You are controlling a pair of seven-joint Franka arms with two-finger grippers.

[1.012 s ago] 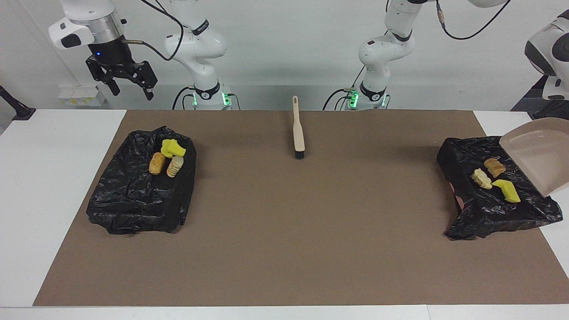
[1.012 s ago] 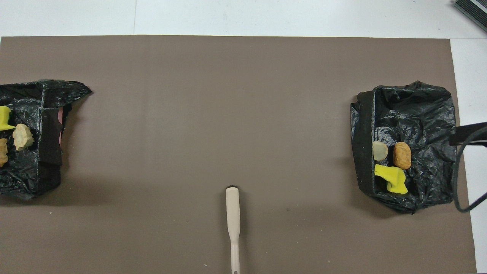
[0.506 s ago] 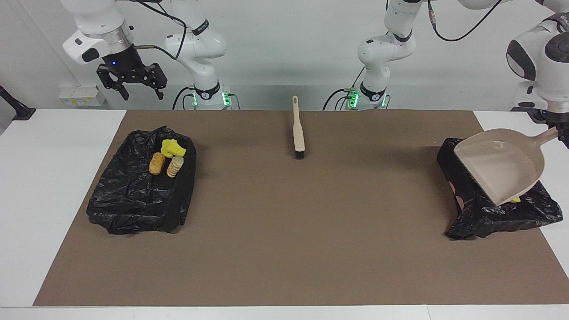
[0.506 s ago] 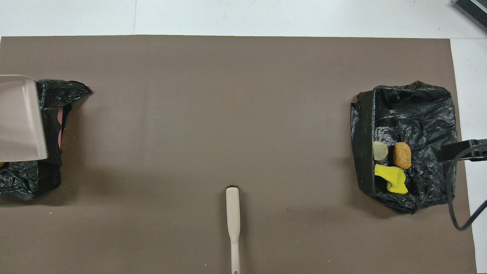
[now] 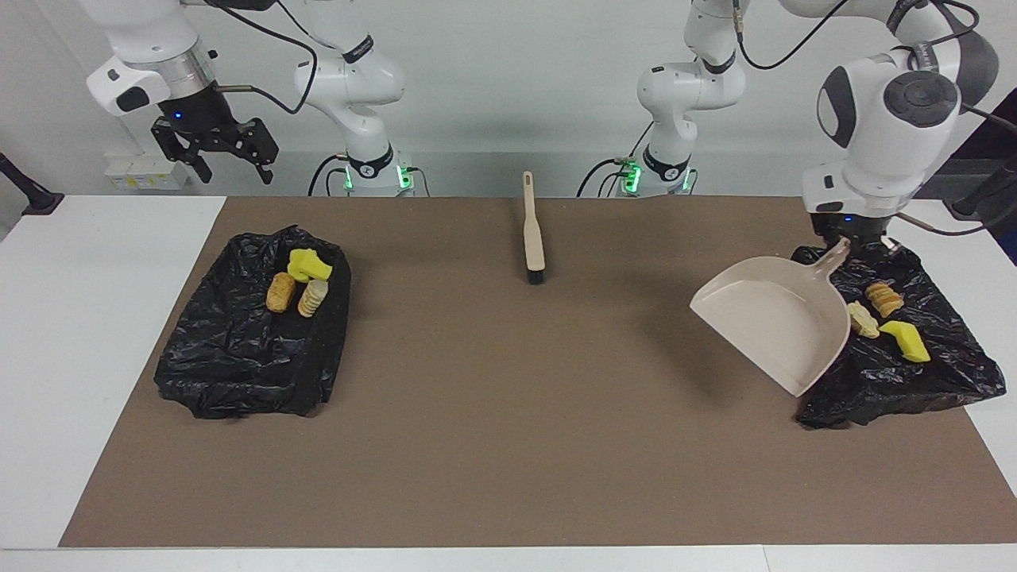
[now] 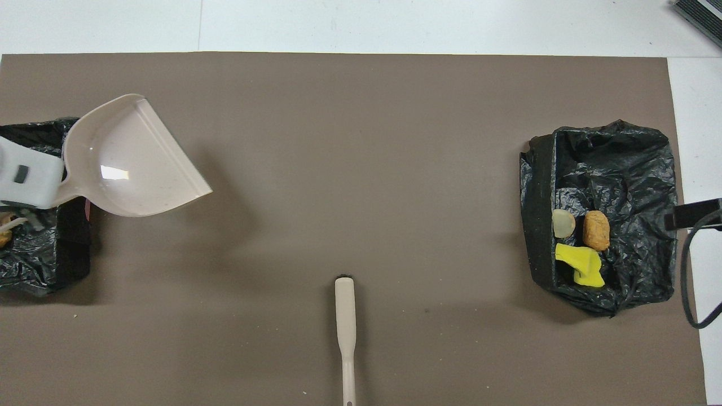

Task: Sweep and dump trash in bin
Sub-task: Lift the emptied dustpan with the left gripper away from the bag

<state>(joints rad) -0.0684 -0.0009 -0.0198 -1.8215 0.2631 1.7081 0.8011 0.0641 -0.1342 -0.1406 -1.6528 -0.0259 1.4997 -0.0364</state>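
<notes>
My left gripper [image 5: 842,242] is shut on the handle of the beige dustpan [image 5: 775,330], which hangs tilted and empty over the mat's edge beside a black-lined bin [image 5: 898,377]. In that bin lie a tan lump [image 5: 883,298], a pale lump [image 5: 862,319] and a yellow chunk [image 5: 904,340] of trash. A second black-lined bin [image 5: 238,357] at the right arm's end holds a yellow chunk [image 5: 308,264], a golden-brown lump [image 5: 280,291] and a pale lump [image 5: 312,298]. My right gripper [image 5: 233,168] hangs open and empty, high above the table's edge by that bin.
The beige brush [image 5: 533,238] lies on the brown mat [image 5: 508,445] midway between the two arm bases, bristles pointing away from the robots. In the overhead view the dustpan [image 6: 130,163] covers part of the bin [image 6: 34,265] under the left arm.
The left arm has swung the dustpan from over its bin toward the table's middle, uncovering the trash in that bin. The right gripper has shifted a little, still raised and open.
</notes>
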